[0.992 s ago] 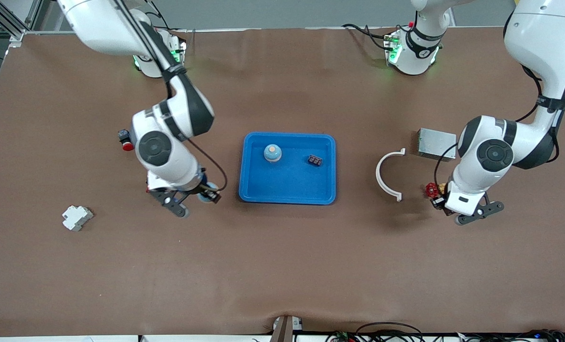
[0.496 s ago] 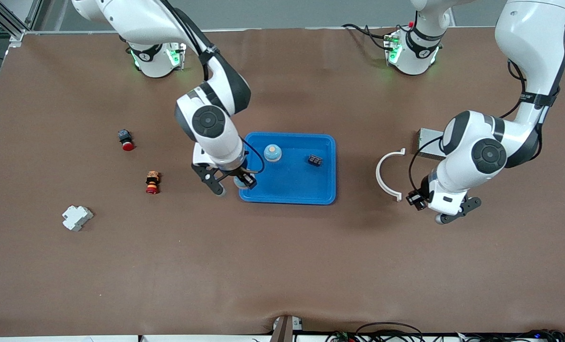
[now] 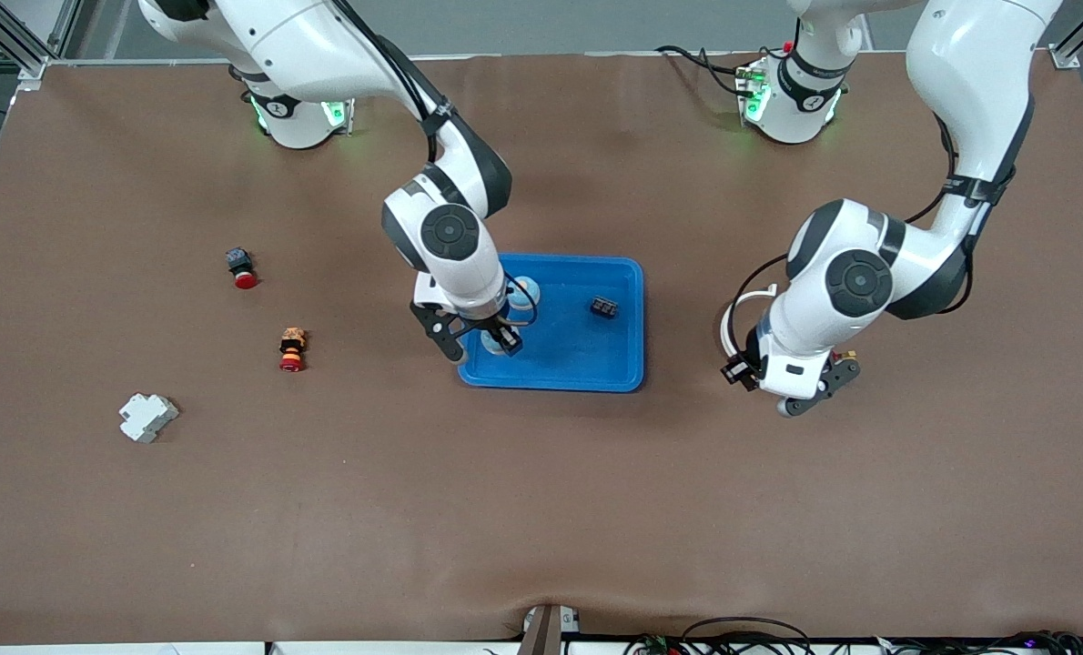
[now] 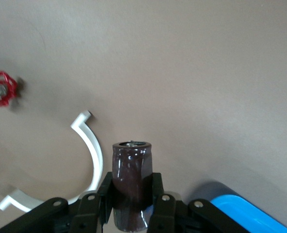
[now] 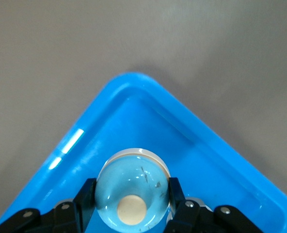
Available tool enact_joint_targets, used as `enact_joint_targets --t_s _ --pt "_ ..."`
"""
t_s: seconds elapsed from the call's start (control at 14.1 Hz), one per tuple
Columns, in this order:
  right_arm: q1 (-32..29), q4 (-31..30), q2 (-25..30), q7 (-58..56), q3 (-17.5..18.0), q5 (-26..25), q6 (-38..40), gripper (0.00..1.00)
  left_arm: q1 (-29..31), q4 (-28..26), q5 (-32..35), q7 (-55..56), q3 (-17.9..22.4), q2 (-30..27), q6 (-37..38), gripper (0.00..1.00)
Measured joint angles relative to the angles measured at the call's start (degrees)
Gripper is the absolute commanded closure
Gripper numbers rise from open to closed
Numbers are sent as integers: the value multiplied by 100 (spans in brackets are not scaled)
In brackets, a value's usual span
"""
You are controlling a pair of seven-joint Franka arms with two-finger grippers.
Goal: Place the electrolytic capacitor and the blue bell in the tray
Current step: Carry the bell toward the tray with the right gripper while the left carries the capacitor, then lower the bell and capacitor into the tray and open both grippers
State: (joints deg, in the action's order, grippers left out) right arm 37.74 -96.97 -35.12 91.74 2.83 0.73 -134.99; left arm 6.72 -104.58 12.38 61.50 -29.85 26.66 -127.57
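The blue tray (image 3: 587, 364) lies mid-table. In it stand a light blue bell (image 3: 525, 291) and a small black part (image 3: 604, 307). My right gripper (image 3: 478, 347) is over the tray corner nearest the front camera, toward the right arm's end. It is shut on a second blue bell (image 5: 132, 194) with a cream button, above the tray floor (image 5: 221, 160). My left gripper (image 3: 805, 396) is over bare table toward the left arm's end of the tray. It is shut on a dark brown electrolytic capacitor (image 4: 131, 182), held upright. A tray corner (image 4: 245, 213) shows in the left wrist view.
A white curved strip (image 3: 731, 320) lies under the left arm, seen also in the left wrist view (image 4: 92, 155) with a red valve wheel (image 4: 0, 90). Toward the right arm's end lie a red push button (image 3: 241, 270), a red-yellow button (image 3: 292, 350) and a white block (image 3: 147, 417).
My right arm carried the blue bell from the table to over the tray corner. My left arm moved toward the tray with the capacitor and now covers the grey box.
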Motion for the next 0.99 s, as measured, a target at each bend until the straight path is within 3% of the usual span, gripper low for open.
enact_joint_targets --t_s 0.42,0.99 --pt "204 108 -283 288 -29 -83 -74 100 -675 253 -5 1542 -2 325 19 100" --pt "239 239 -524 382 -42 -99 -187 100 -1179 362 -5 2510 -3 435 40 100"
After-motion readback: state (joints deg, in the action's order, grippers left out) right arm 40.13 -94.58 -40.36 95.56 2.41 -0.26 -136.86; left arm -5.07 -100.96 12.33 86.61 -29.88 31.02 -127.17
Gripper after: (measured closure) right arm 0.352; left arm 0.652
